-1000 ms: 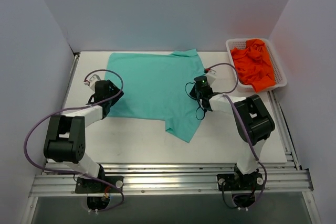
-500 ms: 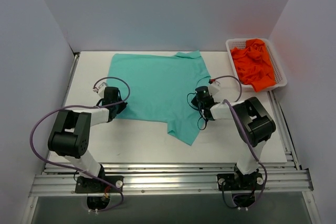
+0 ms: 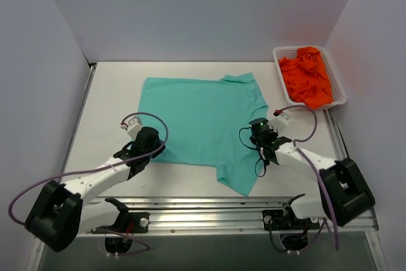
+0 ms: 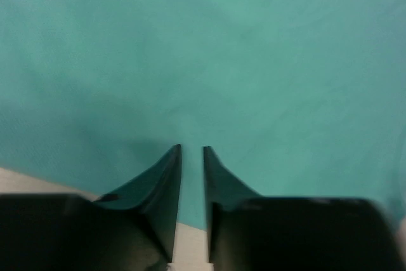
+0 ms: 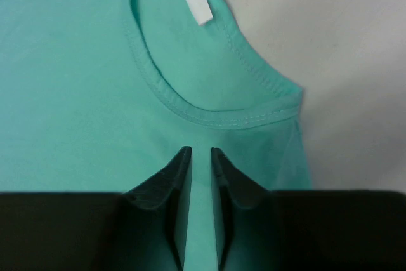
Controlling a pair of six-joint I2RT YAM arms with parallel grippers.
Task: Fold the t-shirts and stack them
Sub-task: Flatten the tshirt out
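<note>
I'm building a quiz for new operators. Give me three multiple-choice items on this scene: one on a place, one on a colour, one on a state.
1. Where are the orange t-shirts? A on a shelf; B in the basket; C on a chair.
2. What colour is the spread t-shirt? A teal; B white; C orange.
3. The right gripper is: A wide open; B out of view; C nearly shut over cloth.
B: they fill the far-right basket. A: it is teal throughout. C: it is nearly shut over teal cloth.
</note>
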